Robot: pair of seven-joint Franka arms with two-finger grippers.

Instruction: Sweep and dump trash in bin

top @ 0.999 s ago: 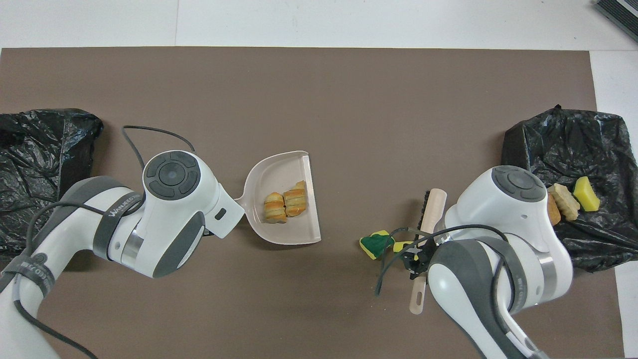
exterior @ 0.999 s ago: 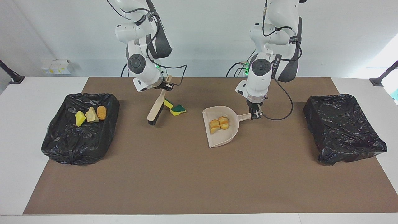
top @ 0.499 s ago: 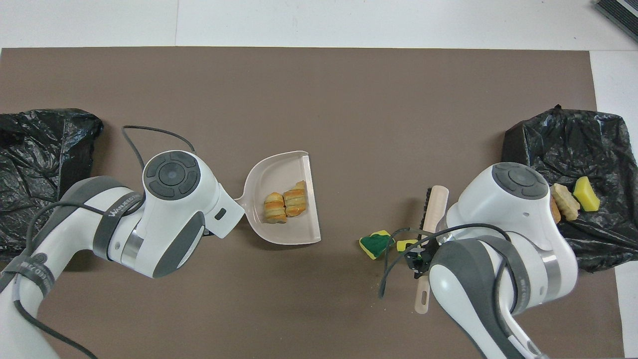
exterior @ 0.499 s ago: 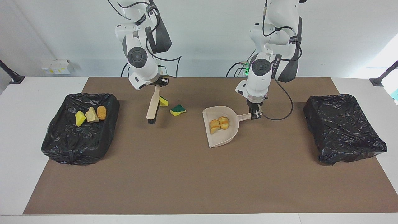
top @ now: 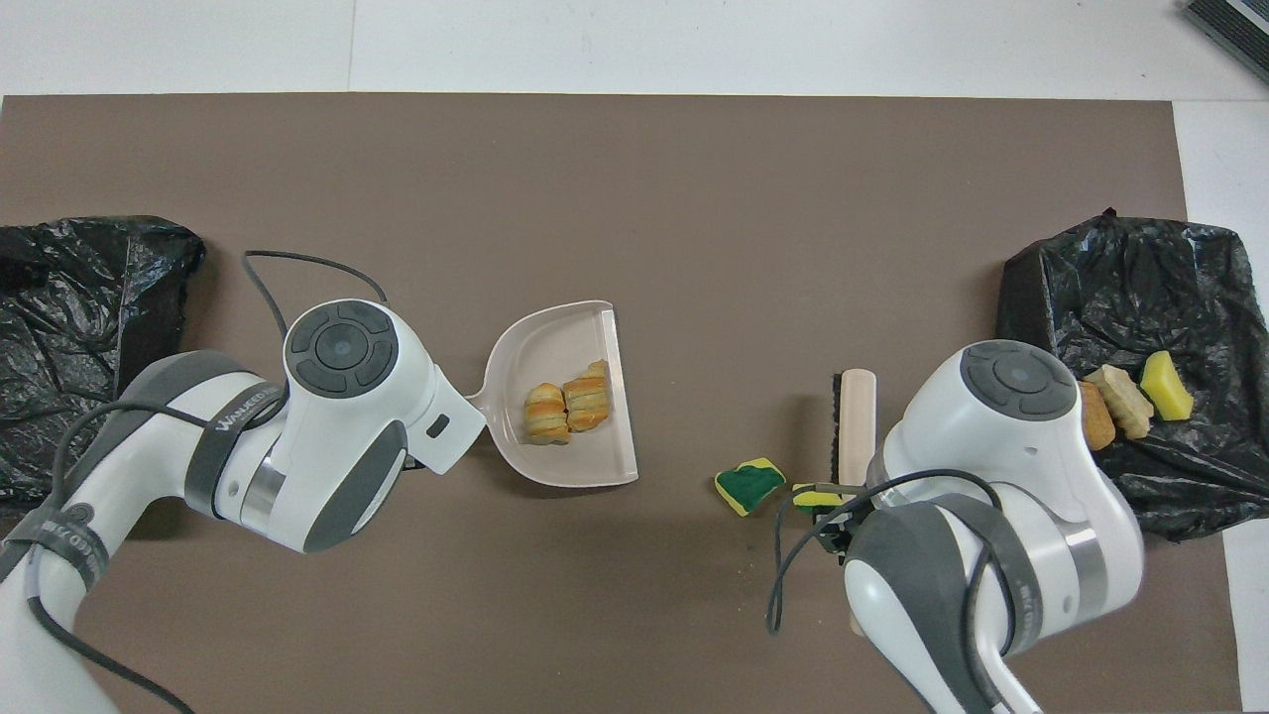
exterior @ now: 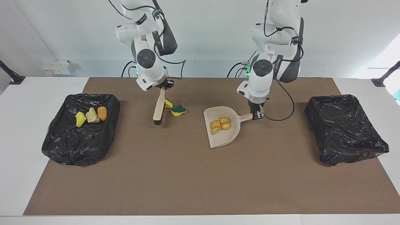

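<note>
My right gripper (exterior: 164,85) is shut on the handle of a wooden brush (exterior: 158,107). The brush is held nearly level, with its bristles low over the mat. Two green-and-yellow sponge scraps of trash (exterior: 178,110) (top: 749,486) lie beside the brush, toward the dustpan. The smaller one (exterior: 168,103) is partly hidden by the brush. My left gripper (exterior: 257,115) is shut on the handle of the beige dustpan (exterior: 225,140) (top: 540,347), which rests on the mat with two bread-like lumps (exterior: 220,124) (top: 567,410) in it. The black-lined bin (exterior: 78,153) (top: 1130,288) at the right arm's end holds three scraps (exterior: 92,115).
A second black-lined bin (exterior: 343,131) (top: 79,317) stands at the left arm's end of the table. Everything sits on a brown mat (exterior: 200,181) that covers most of the white table.
My right gripper has swung the brush from a slant to nearly straight across the mat and shifted it a little toward the dustpan. The smaller sponge scrap has moved slightly. The left arm and dustpan have stayed still.
</note>
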